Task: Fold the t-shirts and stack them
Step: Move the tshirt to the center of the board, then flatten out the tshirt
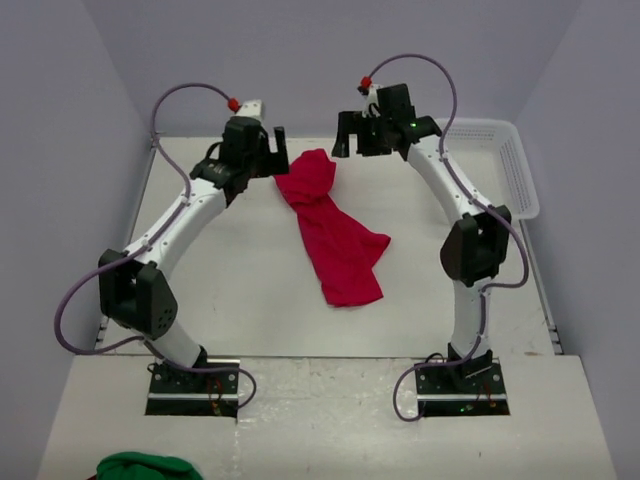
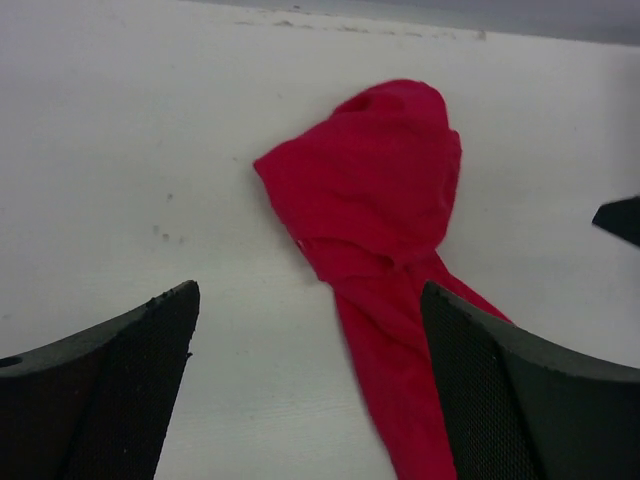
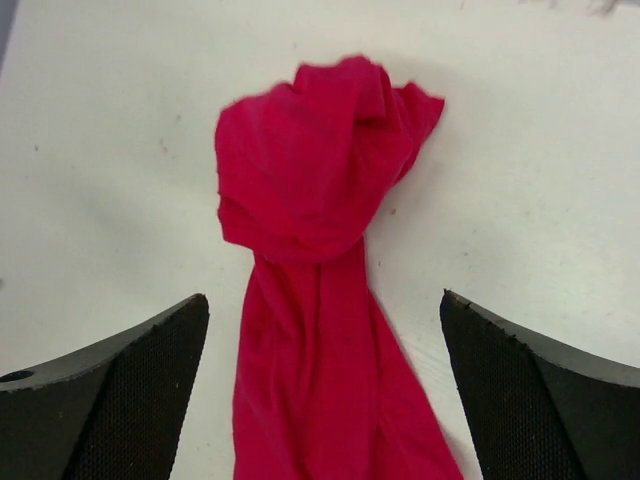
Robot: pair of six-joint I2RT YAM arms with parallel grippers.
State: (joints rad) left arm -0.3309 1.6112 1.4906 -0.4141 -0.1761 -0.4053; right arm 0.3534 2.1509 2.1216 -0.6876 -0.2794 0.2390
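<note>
Lengthwise, the red t-shirt (image 1: 330, 230) runs near-right to far-left across the middle of the white table (image 1: 240, 290). Its bunched far end lies between the left gripper (image 2: 310, 290) and right gripper (image 3: 325, 298), both with fingers spread wide, holding nothing.

My left fingers (image 2: 110, 390) are cut off by the bottom edge of their own view. The right-hand one covers part of the shirt (image 2: 370, 190), whose near end runs out of frame. A dark tip (image 2: 622, 218) pokes in at the right edge; I cannot tell what it is. My right fingers (image 3: 540, 390) are clipped likewise, the shirt's near end lost below. From above, the bunched shirt hides its sleeves and collar. My right arm (image 1: 440, 170) covers the left side of the basket (image 1: 522, 185). A green lump (image 1: 150, 466) is cut off at the near edge.
</note>
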